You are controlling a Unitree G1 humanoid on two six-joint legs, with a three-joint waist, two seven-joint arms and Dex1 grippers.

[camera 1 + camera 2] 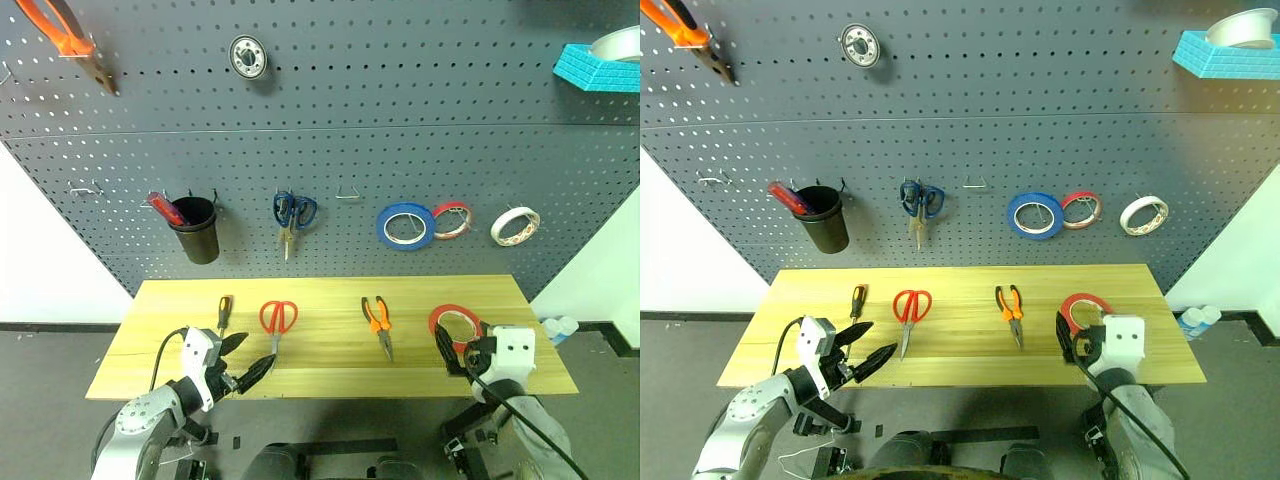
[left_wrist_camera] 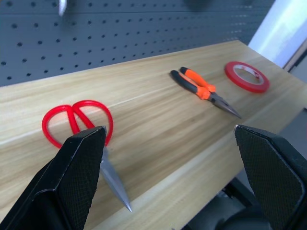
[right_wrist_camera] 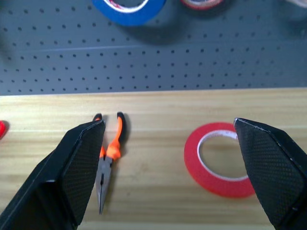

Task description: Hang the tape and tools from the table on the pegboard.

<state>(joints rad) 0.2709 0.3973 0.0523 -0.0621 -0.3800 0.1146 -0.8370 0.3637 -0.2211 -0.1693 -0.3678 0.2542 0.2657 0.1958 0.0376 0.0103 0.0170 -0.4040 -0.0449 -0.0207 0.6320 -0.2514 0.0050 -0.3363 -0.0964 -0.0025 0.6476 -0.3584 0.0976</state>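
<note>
Four items sat unhung on the bench (image 1: 330, 360); both grippers' fingers gaped empty, right gripper (image 1: 452, 352) probably needing to close in on the red tape (image 1: 455, 322).

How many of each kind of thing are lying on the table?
Screwdriver: 1
Scissors: 1
Pliers: 1
Tape roll: 1
Total on the table: 4

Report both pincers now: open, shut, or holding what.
Left pincer: open, empty, near the scissors.
Right pincer: open, empty, near the red tape.
</note>
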